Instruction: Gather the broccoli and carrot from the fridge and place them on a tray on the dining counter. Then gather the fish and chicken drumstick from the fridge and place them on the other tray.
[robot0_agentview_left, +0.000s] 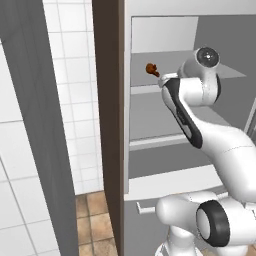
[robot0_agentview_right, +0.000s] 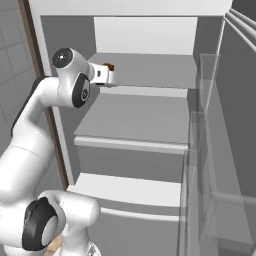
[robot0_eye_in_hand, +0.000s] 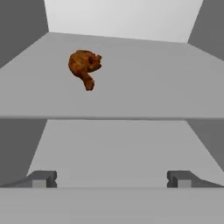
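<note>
drumstick, a lumpy reddish-brown roasted chicken drumstick (robot0_eye_in_hand: 84, 67), lies alone on the upper smooth grey fridge shelf (robot0_eye_in_hand: 144, 83), untouched. the dark two-finger gripper (robot0_eye_in_hand: 111, 179) hovers just short of that shelf's front edge, fingers wide apart, holding nothing. judging by the bare shelves, this looks like a late pickup; tray delivery remains.

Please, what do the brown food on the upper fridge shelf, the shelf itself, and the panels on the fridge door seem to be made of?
Chicken drumstick: looks like cooked meat, with a lumpy, matte red-brown surface. Upper shelf: smooth, opaque, matte grey, probably plastic or painted metal; the render leaves this open. Door panels: clear plastic or glass, since the grey wall shows through them.
</note>
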